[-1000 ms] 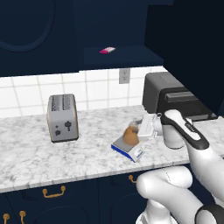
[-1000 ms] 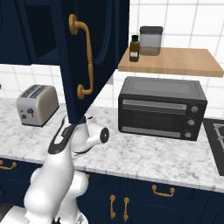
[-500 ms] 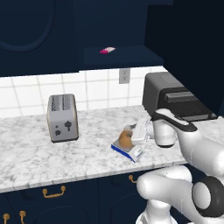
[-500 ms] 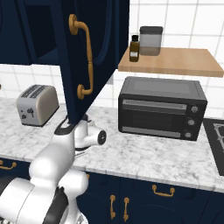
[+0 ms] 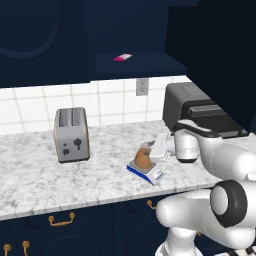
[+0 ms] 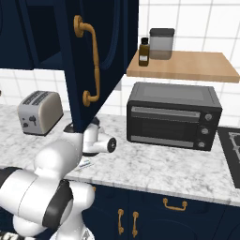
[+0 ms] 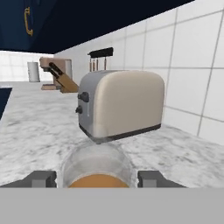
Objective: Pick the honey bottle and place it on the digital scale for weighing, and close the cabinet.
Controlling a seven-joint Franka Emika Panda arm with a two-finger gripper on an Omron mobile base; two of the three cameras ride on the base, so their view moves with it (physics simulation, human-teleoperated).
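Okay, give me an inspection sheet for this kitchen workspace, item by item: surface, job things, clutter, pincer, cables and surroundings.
Surface: white marble counter, bare in front of the toaster.
Honey bottle: upright on the digital scale.
Cabinet: door open, brass handle facing the right base view.
Clutter: toaster left of the scale; toaster oven on the right; knife block far along the counter.
Pincer: a finger on each side of the bottle's cap; open or shut cannot be told.
Cables: nothing seen; a wall outlet sits above the counter.
Surroundings: wooden shelf with a dark bottle and a grey canister; pink item on the cabinet shelf.
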